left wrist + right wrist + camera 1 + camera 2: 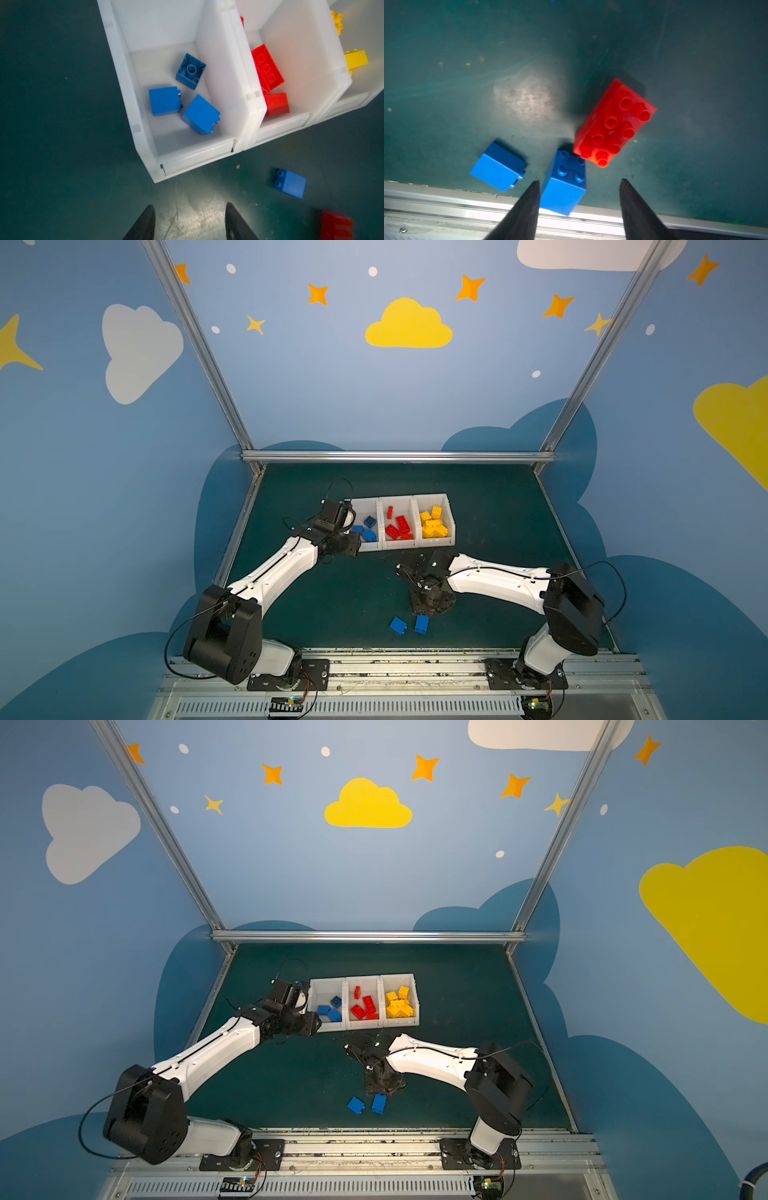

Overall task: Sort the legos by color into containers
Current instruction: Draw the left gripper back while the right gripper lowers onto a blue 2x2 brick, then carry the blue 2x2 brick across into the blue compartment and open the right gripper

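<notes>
blue lego between right tool's spread fingers

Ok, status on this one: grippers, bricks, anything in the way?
Left gripper open, empty, by the blue-brick bin front lip. Right gripper open over a blue brick; red brick close beside it; second blue brick loose on the table.

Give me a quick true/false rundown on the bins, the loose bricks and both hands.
The left bin holds only blue bricks. True.
The middle bin holds yellow bricks. False: the middle bin holds red bricks.
The right hand grips a brick. False: the right hand is open, empty.
Two loose blue bricks and a loose red brick lie on the table. True.
The left hand holds a brick. False: the left hand is open, empty.
</notes>
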Tool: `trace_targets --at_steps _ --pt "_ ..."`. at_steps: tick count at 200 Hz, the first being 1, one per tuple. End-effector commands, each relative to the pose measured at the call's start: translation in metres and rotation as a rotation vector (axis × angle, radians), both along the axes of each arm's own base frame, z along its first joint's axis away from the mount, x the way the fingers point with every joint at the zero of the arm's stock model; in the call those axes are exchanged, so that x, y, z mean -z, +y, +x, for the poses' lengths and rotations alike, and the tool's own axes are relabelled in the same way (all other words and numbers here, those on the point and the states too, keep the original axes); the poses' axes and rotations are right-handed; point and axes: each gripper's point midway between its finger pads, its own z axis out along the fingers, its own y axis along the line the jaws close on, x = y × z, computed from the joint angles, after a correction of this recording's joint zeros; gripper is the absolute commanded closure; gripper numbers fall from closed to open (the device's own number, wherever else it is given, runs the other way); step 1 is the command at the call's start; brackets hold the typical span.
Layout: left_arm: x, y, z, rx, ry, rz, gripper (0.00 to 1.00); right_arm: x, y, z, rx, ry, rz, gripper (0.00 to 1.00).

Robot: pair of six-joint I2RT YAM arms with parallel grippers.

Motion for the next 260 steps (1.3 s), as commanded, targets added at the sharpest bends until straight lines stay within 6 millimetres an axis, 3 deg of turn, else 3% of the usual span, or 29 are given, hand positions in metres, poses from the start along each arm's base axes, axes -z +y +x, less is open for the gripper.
trace_targets --at_steps 1,81,145,178,217,260 --pt "-0.002 -0.003 -0.006 -0.011 -0.005 -0.056 0.45 0.001 -0.002 -0.006 -0.002 0.006 -0.057 0.38" --pt "0.005 -0.002 -0.022 -0.019 0.013 -0.089 0.45 0.026 -0.012 -0.028 0.024 0.073 -0.082 0.43" --pt "0.008 -0.002 -0.026 -0.025 0.024 -0.097 0.45 0.029 -0.014 -0.030 0.028 0.077 -0.072 0.68" --pt "0.007 0.000 -0.028 -0.029 0.019 -0.098 0.45 0.019 -0.004 -0.026 -0.005 0.063 -0.039 0.73" --pt "0.002 0.007 -0.038 -0.052 0.008 -0.099 0.45 -0.021 0.028 0.012 -0.121 -0.020 0.030 0.73" --pt "-0.006 0.013 -0.058 -0.097 -0.010 -0.149 0.45 -0.070 0.076 0.091 -0.230 -0.137 0.121 0.73"
